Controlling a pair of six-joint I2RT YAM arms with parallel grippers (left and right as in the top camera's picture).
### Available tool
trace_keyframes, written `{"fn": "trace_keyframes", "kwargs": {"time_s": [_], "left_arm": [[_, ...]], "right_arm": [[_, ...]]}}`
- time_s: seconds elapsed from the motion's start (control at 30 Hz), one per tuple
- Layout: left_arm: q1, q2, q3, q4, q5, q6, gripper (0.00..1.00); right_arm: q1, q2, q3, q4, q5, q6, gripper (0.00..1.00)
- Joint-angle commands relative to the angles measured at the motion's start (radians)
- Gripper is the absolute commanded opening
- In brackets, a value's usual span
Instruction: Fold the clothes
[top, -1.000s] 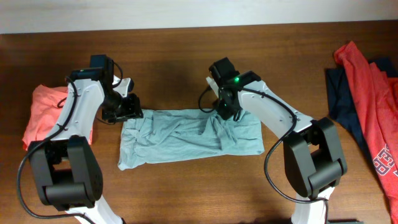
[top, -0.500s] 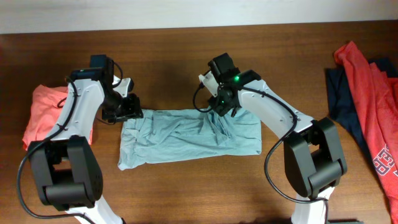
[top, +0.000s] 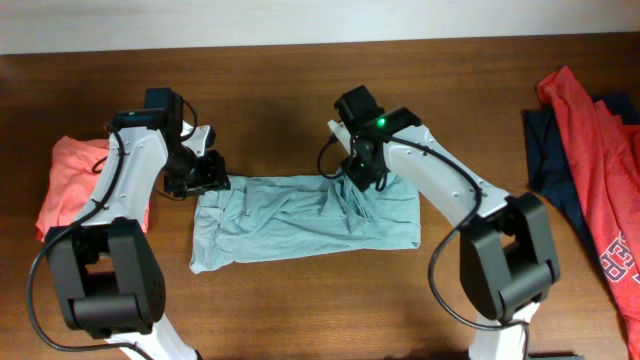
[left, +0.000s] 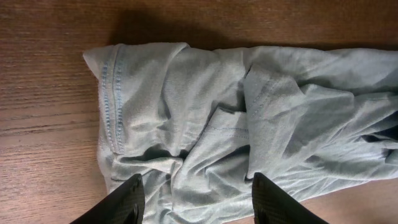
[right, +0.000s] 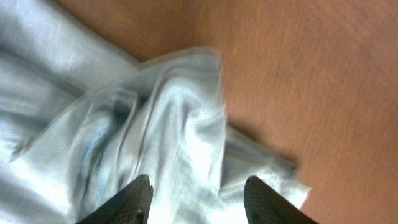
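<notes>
1. Lying crumpled on the table (top: 300, 310), the pale grey-blue T-shirt (top: 300, 222) stretches left to right.
2. Left gripper (left: 199, 194) spread above its left end; right gripper (right: 196, 198) spread above its right half.
3. Red shirt (top: 600, 170), right: white print unreadable.

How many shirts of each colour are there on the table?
pale grey-blue shirt: 1
coral-orange shirt: 1
red shirt with white print: 1
navy shirt: 1
Total: 4 shirts
</notes>
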Motion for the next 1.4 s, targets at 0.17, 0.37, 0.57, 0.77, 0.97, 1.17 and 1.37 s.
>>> {"fn": "trace_keyframes", "kwargs": {"time_s": [0.17, 0.37, 0.57, 0.77, 0.97, 1.17, 1.37], "left_arm": [[0.002, 0.003, -0.006, -0.001, -0.004, 0.016, 0.56], [0.002, 0.003, -0.006, -0.002, -0.003, 0.015, 0.55], [0.002, 0.003, -0.006, -0.002, -0.003, 0.015, 0.56], [0.002, 0.003, -0.006, -0.002, -0.003, 0.015, 0.55], [0.002, 0.003, -0.006, -0.002, -0.003, 0.015, 0.56], [0.002, 0.003, -0.006, -0.001, -0.003, 0.015, 0.55], [0.002, 0.003, -0.006, -0.002, -0.003, 0.015, 0.55]], "right_arm": [[0.045, -0.056, -0.066, -0.108, -0.171, 0.080, 0.56], [0.066, -0.056, -0.155, -0.054, -0.215, 0.080, 0.57], [0.066, -0.056, -0.220, 0.003, -0.214, 0.084, 0.60], [0.067, -0.056, -0.245, 0.026, -0.218, 0.083, 0.51], [0.086, -0.056, -0.245, 0.029, -0.272, 0.083, 0.04], [0.164, -0.056, -0.245, 0.030, -0.305, 0.082, 0.04], [0.274, -0.056, -0.245, 0.069, -0.311, 0.075, 0.10]]}}
